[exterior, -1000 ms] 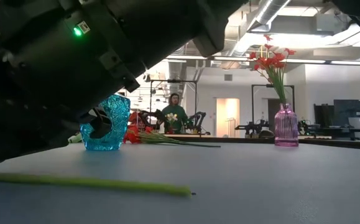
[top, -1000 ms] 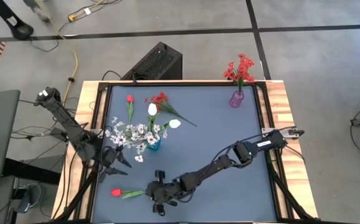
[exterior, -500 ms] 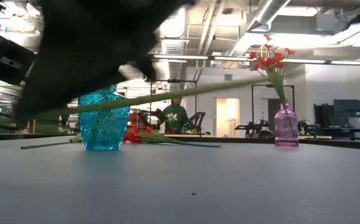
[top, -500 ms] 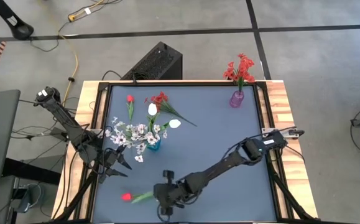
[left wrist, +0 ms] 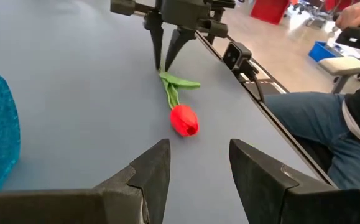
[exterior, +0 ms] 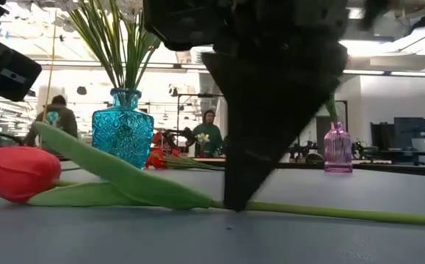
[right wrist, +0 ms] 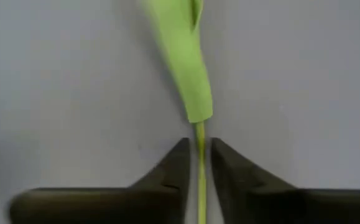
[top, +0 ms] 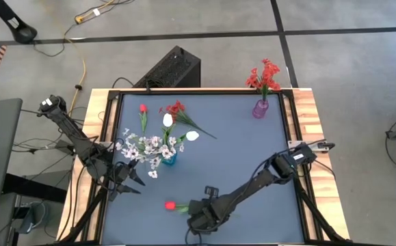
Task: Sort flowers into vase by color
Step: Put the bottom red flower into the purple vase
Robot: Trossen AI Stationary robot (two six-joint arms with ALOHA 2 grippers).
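The flowers sit mostly in the upper half of the high view, apart from one red tulip [top: 171, 204] lying flat low on my worktop [top: 239, 150]. Its long axis runs left-right, bud to the left, stem trailing right.

My right pincer [top: 199, 214] stands tips-down over that stem just right of the leaf, a finger on either side, narrowly parted, with slight gaps still showing. My left pincer [top: 130, 179] waits open at the left edge.

The blue vase [top: 168, 158], left of centre, holds white blossom sprays [top: 143, 146]. The purple vase [top: 260, 108], upper right, holds red flowers [top: 265, 74]. Loose stems [top: 174, 119] lie above the blue vase. Centre and right are open worktop.
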